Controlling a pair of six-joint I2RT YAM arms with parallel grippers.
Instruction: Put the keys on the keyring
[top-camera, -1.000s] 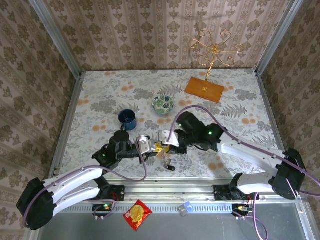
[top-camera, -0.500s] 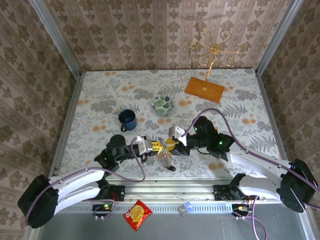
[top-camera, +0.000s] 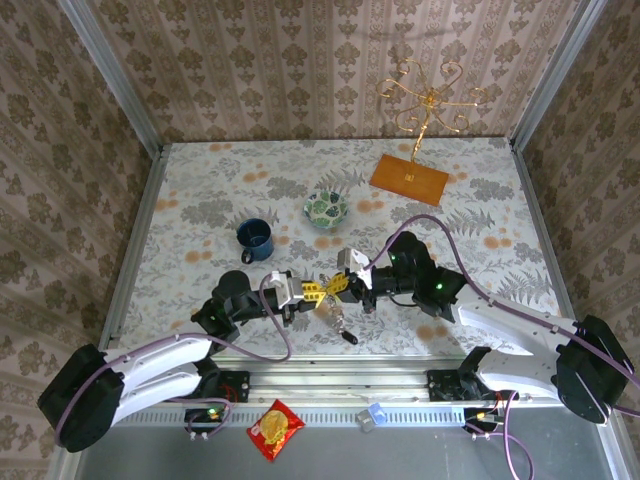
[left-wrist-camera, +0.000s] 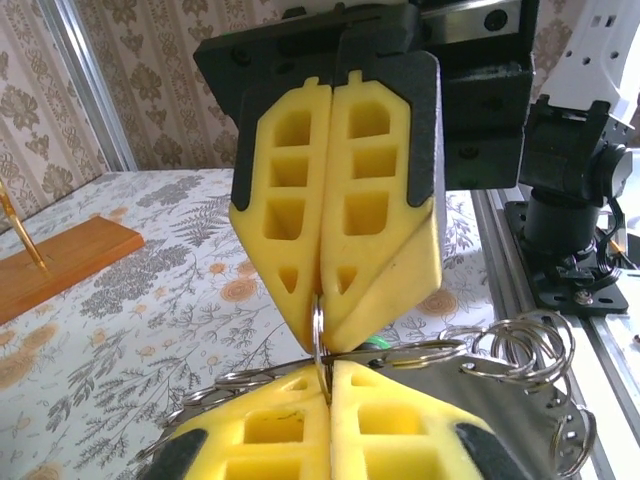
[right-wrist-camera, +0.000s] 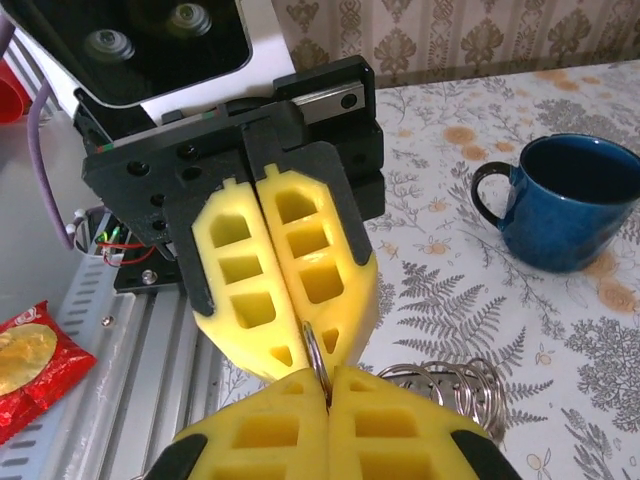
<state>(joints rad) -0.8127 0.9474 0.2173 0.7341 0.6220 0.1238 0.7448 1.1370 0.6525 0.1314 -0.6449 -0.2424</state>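
My left gripper and right gripper meet tip to tip well above the table's near middle. Both are shut on the same thin split ring of the keyring, seen edge-on between the two pairs of yellow pads. In the left wrist view the keyring's flat grey plate carries several small rings, and a bit of green key head peeks out behind the pads. The keyring hangs below the grippers, a black-headed key at its lower end. The same pinched ring shows in the right wrist view, next to the bunch of rings.
A blue mug and a green-patterned bowl stand behind the grippers. A gold stand on an orange wooden base is at the back right. A red snack packet lies off the table's front rail.
The right gripper has shut on the ring. The left arm has barely shifted.
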